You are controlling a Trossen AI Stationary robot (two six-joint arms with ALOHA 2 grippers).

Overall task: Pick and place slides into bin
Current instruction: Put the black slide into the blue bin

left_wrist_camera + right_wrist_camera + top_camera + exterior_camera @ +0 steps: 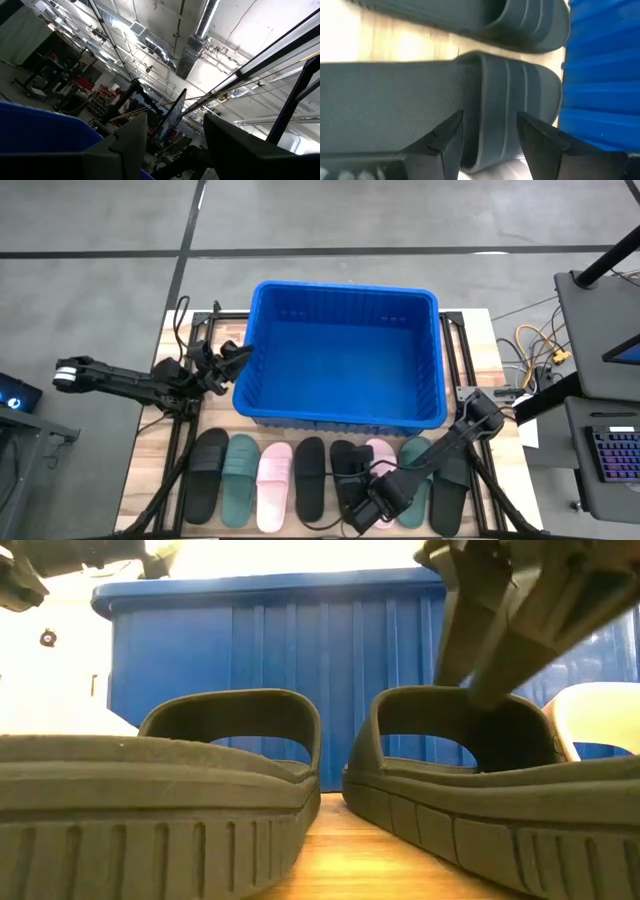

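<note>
Jaws of the right gripper (487,145) stand apart astride the strap of a black rubber slide (420,100) lying on the wooden table (500,340) in the row just before the big bright blue plastic bin (340,355); the left gripper (232,360), jaws apart, waits by the bin's left wall. Closing too shallow could let the soft strap slip out, or the jaws might catch the neighbouring pink slide (381,450). That right arm reaches low, wrist angled down over the sandal.

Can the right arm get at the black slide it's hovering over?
Probably yes. The right tool sits open directly over the black slide, fingers straddling its strap, with nothing between; the blue bin stands just beside it.
</note>
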